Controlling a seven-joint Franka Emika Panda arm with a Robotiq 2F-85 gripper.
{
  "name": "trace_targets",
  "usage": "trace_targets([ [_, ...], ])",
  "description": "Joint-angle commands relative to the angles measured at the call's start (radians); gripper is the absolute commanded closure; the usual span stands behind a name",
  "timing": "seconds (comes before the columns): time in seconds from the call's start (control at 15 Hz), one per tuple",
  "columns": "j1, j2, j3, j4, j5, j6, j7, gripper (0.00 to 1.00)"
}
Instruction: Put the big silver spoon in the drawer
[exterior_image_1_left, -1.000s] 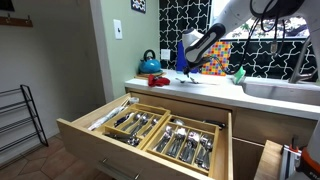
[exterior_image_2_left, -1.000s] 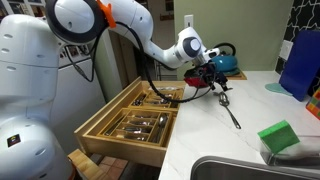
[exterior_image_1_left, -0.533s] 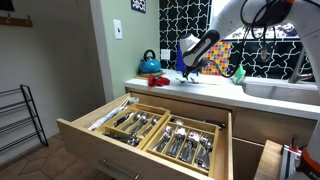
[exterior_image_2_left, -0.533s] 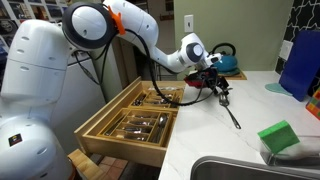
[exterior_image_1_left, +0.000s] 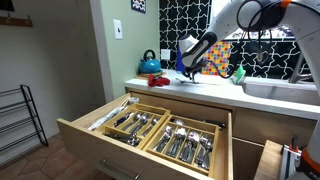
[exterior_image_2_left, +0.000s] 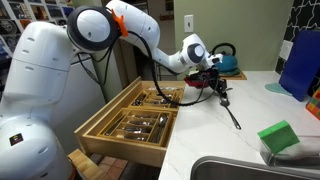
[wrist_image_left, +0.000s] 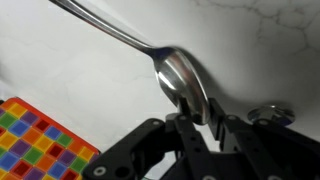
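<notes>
Hand (wrist_image_left: 198, 128) is closing on the spoon's (wrist_image_left: 178, 75) bowl, handle slanting over the white desk (wrist_image_left: 260, 40); drawer (exterior_image_2_left: 128, 118) stands open alongside.

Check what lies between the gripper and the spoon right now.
Nothing. In the wrist view the spoon has the tip of its bowl right at the gripper, with white counter around it and a colourful checkered surface off to one side. Whether the fingers pinch it cannot be told.

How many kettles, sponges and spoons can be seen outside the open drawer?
Kettles: 1, the blue kettle
Sponges: 1, the green sponge
Spoons: 1, the big silver spoon, its bowl between the fingers of the gripper
Total: 3
</notes>
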Motion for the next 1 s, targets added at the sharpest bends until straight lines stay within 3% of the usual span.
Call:
trace_targets([
  [0.0,0.022,0.014,-0.028,0.014,0.018,0.008,0.010,0.94],
  [0.13,0.032,0.008,-0.039,0.013,0.007,0.000,0.022,0.97],
  [0.4,0.088,-0.055,-0.091,-0.027,-0.051,-0.038,0.084,0.92],
  [0.6,0.141,-0.134,-0.110,-0.075,-0.112,-0.133,0.150,0.92],
  [0.93,0.190,-0.259,-0.049,-0.135,-0.220,-0.313,0.264,0.93],
])
